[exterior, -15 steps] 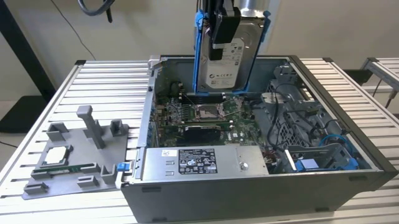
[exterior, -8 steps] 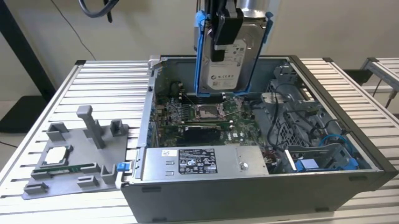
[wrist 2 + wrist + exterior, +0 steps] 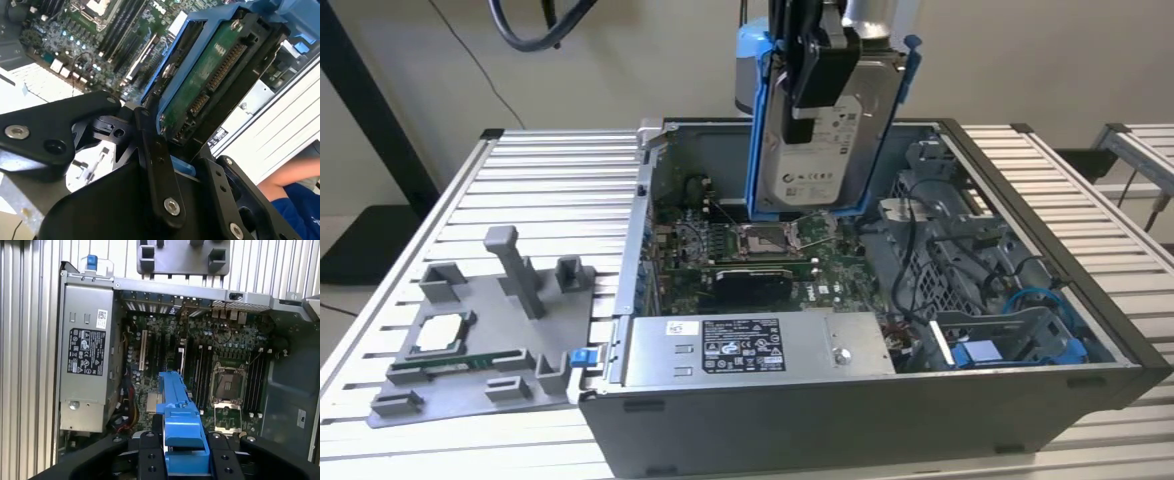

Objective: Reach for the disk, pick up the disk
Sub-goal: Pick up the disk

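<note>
your fingers [image 3: 821, 75] are clamping the disk [image 3: 817, 150] by its upper edge, and it is hanging upright (label facing the exterior camera) above the open computer case [image 3: 881, 400]. the arm is cutting off the top of its blue frame [image 3: 177, 430]. below it the motherboard [image 3: 200, 365] is lying exposed, with the power supply [image 3: 747, 345] beside it and a grey fixture [image 3: 480, 330] sitting on the slatted surface [image 3: 520, 180].

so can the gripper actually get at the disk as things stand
Yes, it looks that way: the gripper already appears shut on the disk, holding it upright above the open computer case. In the first wrist view its blue frame sits between the fingers, with nothing blocking.
</note>
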